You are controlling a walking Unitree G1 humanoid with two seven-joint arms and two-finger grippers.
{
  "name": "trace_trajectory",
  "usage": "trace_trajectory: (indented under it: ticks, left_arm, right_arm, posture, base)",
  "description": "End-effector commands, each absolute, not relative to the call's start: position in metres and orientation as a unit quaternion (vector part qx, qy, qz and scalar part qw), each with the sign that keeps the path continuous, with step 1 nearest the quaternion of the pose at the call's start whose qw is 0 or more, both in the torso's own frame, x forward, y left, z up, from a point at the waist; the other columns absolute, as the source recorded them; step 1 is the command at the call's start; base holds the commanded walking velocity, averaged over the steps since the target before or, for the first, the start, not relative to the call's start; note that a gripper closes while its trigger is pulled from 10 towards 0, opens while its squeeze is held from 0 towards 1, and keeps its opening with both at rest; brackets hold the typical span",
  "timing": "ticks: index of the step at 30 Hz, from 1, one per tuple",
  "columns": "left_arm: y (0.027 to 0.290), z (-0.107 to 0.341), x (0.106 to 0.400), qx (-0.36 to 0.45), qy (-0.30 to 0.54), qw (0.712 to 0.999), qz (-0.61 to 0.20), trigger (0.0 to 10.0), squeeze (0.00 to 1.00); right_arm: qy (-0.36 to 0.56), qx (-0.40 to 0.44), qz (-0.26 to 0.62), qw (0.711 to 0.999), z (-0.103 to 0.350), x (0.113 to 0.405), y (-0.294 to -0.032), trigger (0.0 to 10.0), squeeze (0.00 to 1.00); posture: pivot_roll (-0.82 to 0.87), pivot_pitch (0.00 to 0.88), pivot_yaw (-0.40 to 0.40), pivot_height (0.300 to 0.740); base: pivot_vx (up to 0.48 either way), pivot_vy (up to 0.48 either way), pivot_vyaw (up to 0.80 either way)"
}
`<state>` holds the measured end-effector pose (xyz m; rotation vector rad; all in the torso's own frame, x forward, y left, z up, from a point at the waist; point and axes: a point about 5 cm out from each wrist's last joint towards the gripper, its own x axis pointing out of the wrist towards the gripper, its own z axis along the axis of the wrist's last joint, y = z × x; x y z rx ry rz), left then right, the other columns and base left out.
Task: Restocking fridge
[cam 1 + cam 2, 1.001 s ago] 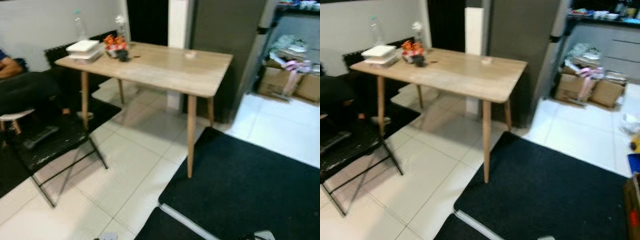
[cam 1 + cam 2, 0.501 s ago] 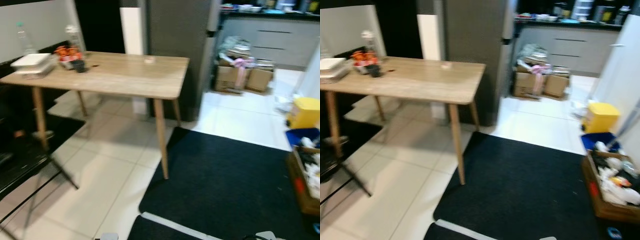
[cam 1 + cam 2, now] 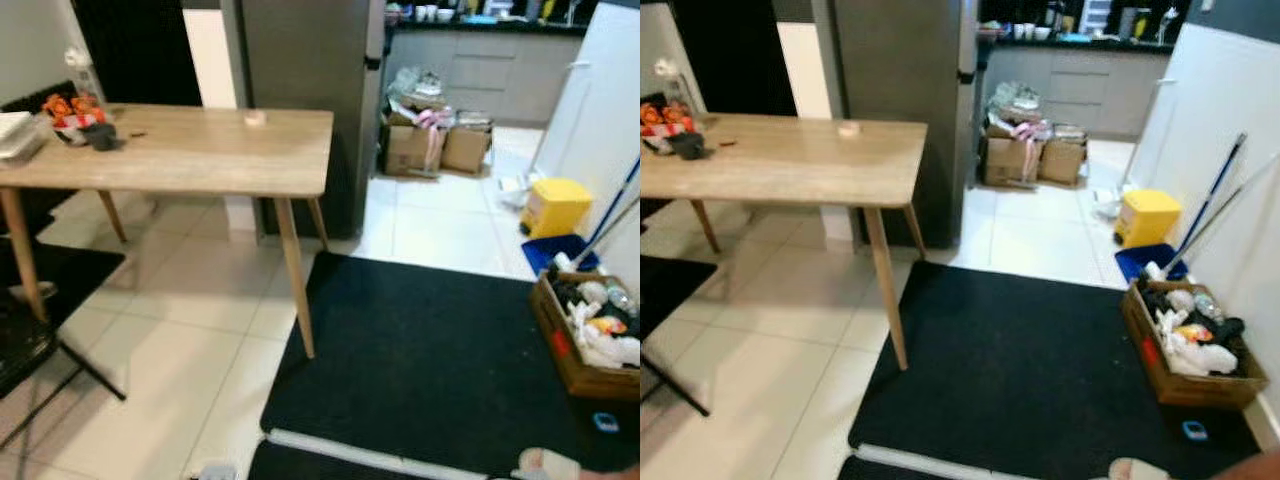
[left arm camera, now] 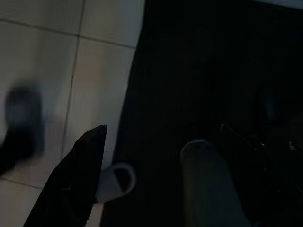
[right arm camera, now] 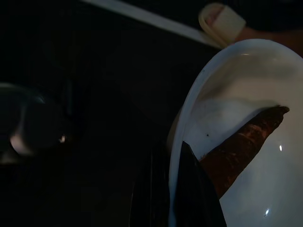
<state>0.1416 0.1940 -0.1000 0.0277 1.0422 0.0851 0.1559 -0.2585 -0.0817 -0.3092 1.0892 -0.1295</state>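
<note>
The tall dark grey fridge [image 3: 300, 100] stands shut behind the far end of a wooden table [image 3: 200, 150]. In the right wrist view, my right gripper [image 5: 173, 156] is shut on the rim of a white plate [image 5: 246, 94] that carries a brown piece of food [image 5: 241, 142]. Dark mat lies below the plate. In the left wrist view, my left gripper [image 4: 147, 137] hangs open over the edge between the black mat and the white tiles, with nothing between its fingers [image 4: 75, 179].
The table holds red snacks [image 3: 70, 108] and white containers [image 3: 12, 135]. A black mat [image 3: 430, 370] covers the floor ahead. Cardboard boxes [image 3: 430, 145], a yellow bin [image 3: 555, 205] and a full crate [image 3: 590, 340] stand right. A person's slippered foot [image 3: 548, 465] is near. A black chair [image 3: 20, 350] stands left.
The camera has swung to the right: the table slid left in view, and the kitchen, yellow bin, crate and a slippered foot came into view.
</note>
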Motion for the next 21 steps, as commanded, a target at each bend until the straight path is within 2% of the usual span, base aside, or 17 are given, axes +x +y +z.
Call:
trace_trajectory:
  ticks: [1, 21]
  left_arm:
    - [0.1960, -0.0995, 0.1423, 0.016, 0.497, 0.867, 0.038, 10.0, 0.00]
    - [0.1951, -0.0993, 0.1430, 0.009, 0.495, 0.868, 0.036, 10.0, 0.00]
  right_arm:
    - [0.517, -0.148, -0.067, 0.841, -0.0816, 0.1535, -0.2616, 10.0, 0.00]
    - [0.515, -0.154, -0.056, 0.841, -0.0814, 0.1559, -0.2591, 10.0, 0.00]
  posture:
    - [-0.05, 0.000, 0.005, 0.740]
    - [-0.06, 0.000, 0.006, 0.740]
  base:
    - [0.000, 0.000, -0.80]
    - [0.000, 0.000, -0.80]
